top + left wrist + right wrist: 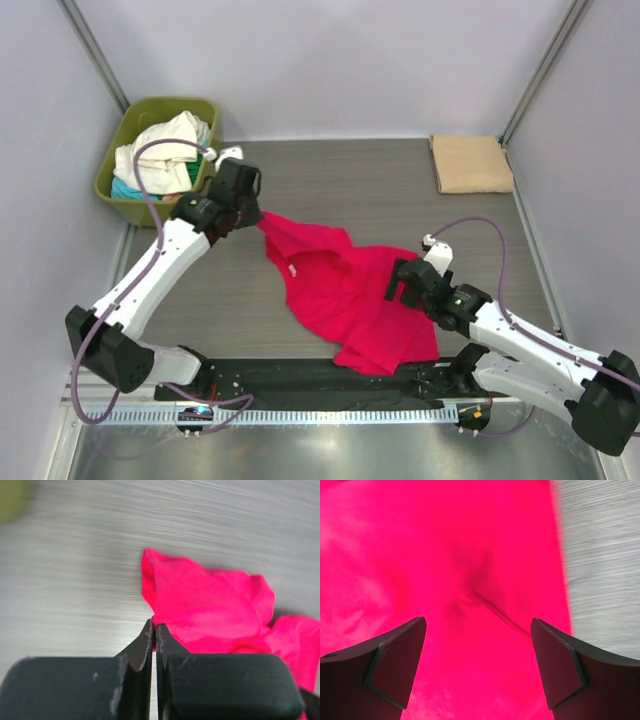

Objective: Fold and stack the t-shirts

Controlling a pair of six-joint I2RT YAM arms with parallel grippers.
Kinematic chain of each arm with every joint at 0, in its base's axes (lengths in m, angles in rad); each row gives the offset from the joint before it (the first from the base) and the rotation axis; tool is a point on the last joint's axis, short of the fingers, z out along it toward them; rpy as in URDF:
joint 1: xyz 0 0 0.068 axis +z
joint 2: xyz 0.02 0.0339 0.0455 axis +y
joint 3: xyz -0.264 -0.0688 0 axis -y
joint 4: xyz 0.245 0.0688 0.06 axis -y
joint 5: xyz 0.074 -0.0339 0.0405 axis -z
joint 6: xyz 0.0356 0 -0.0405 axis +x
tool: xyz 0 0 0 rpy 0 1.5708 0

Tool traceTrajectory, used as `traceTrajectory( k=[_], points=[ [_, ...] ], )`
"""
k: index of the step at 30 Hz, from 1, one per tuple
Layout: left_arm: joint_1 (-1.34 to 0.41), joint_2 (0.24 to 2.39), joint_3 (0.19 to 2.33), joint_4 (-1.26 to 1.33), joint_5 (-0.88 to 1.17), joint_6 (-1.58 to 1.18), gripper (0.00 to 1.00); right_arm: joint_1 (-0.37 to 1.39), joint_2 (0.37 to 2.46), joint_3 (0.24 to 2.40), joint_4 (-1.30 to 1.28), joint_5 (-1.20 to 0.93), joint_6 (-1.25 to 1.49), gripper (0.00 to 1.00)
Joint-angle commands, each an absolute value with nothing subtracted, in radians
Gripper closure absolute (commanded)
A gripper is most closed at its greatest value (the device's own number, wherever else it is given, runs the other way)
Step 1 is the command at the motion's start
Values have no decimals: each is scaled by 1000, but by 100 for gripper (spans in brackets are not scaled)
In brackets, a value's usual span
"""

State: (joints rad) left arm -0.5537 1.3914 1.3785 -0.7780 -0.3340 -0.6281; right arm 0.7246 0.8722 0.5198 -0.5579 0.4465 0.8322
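Note:
The crimson-red t-shirt (345, 295) lies crumpled in the middle of the table, with one corner drawn out toward the back left. My left gripper (254, 214) is at that corner. In the left wrist view its jaws (154, 628) are shut, pinching the edge of the red t-shirt (205, 605). My right gripper (402, 284) is open over the shirt's right side. In the right wrist view it (479, 622) hangs wide open above the red cloth (460, 570), holding nothing. A folded tan-beige t-shirt (472, 163) lies at the back right.
An olive-green tub (110, 188) stands at the back left. It holds cream-white shirts (165, 150) and a teal one (128, 189). The table's grey wood surface (350, 180) shows behind the red shirt. Frame posts rise at both back corners.

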Motion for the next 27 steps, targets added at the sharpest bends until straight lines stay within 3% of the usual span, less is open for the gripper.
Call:
traceTrajectory(
  k=[1, 10, 16, 27],
  points=[
    [-480, 1318, 1333, -880, -354, -626, 100, 753, 919, 519, -445, 431, 858, 9],
    [-474, 1282, 1284, -923, -290, -542, 100, 707, 1046, 594, -345, 492, 795, 6],
    [-474, 1263, 1263, -922, -299, -497, 100, 458, 1130, 606, -298, 362, 759, 16],
    [-422, 1253, 1184, -867, -245, -483, 100, 445, 1359, 578, -97, 158, 721, 31]
  ],
)
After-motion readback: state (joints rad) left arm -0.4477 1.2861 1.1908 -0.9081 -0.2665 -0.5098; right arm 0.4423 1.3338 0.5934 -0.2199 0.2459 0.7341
